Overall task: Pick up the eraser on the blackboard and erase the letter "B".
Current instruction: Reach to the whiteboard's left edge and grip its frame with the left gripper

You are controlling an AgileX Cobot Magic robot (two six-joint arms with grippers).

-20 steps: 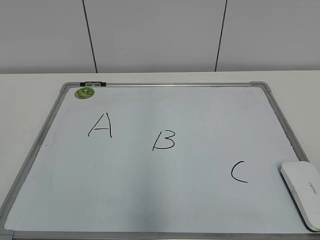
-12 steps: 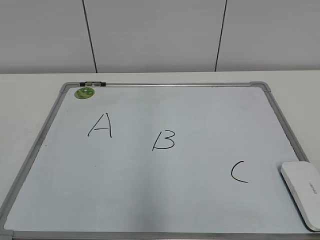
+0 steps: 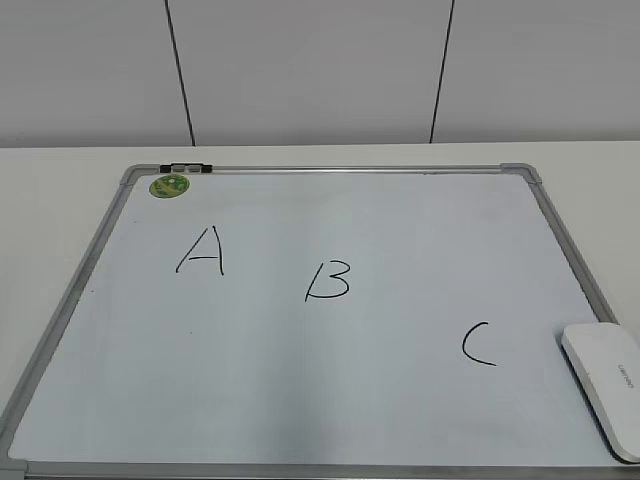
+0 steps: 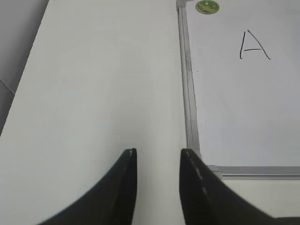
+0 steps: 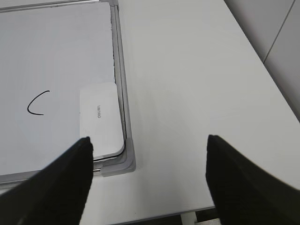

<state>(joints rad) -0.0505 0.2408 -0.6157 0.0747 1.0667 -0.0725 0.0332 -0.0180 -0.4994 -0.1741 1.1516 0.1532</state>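
Nothing is done yet. The eraser (image 3: 603,385) lies untouched at the blackboard's (image 3: 300,400) near right corner. Both tools, right (image 5: 147,140) wide apart and left (image 4: 158,152) slightly apart, hold nothing. Farther off, the "B" (image 3: 328,281) remains intact.

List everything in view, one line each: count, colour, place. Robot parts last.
blackboard: one, pale bluish-white with grey frame, flat on the table.
letter "A": one, black, board's left.
letter "B": one, black, board's middle.
letter "C": one, black, board's right.
eraser: one, white, board's near right corner.
magnet: one, green, board's far left corner.
table: one, white, under the board.
left gripper: one, black, open, above the table beside the board's frame.
right gripper: one, black, open wide, near the eraser.
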